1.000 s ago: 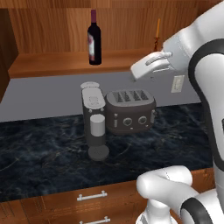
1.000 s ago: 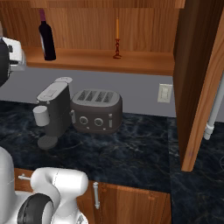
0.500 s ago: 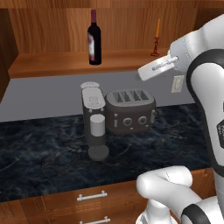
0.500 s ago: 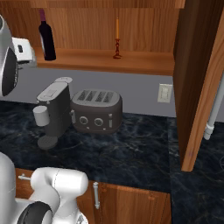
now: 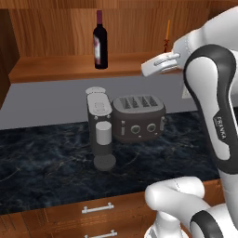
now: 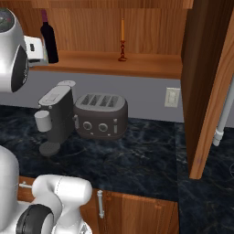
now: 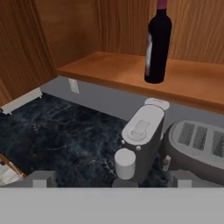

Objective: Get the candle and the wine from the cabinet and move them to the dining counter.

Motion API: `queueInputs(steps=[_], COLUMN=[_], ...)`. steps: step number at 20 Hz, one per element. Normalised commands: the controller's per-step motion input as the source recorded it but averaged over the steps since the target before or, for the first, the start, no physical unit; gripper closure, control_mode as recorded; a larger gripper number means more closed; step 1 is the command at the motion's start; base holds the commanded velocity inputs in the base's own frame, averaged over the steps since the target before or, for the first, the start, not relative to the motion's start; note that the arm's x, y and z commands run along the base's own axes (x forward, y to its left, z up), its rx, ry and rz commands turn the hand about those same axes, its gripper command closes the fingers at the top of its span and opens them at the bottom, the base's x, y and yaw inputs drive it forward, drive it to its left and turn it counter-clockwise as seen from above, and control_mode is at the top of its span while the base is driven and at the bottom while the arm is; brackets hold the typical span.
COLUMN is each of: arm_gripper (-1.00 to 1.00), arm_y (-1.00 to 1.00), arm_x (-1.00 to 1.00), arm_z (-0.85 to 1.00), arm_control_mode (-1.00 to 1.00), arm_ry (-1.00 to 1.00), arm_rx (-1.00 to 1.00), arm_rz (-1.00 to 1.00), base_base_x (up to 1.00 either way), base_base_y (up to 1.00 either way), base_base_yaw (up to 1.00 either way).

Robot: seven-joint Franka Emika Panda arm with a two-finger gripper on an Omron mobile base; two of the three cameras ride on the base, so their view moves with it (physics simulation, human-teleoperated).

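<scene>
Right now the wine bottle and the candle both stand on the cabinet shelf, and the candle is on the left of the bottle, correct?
Not quite. Both stand on the cabinet shelf, but the right base view shows the candle to the right of the wine bottle.

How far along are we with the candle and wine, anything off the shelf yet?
Done: the cabinet is open. Nothing is moved yet: the wine and the candle both stand on its shelf. In hand: nothing; the gripper is open and empty, up near shelf height and looking toward the wine over the coffee machine and toaster. Left: grasp each and carry both to the dining counter.
</scene>
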Motion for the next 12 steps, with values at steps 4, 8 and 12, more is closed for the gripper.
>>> queueInputs(steps=[4,8,12], arm_gripper=[-1.00,-1.00,-1.00], arm_y=[0.00,0.04,0.05], arm_x=[0.32,0.35,0.35], arm_z=[0.00,0.00,-0.03], arm_control_mode=[-1.00,-1.00,-1.00], arm_ry=[0.00,-0.04,-0.07], arm_rx=[0.00,0.02,0.03], arm_rz=[-0.05,-0.04,-0.02], base_base_x=[0.00,0.00,0.00], base_base_y=[0.00,0.00,0.00], base_base_yaw=[0.00,0.00,0.00])
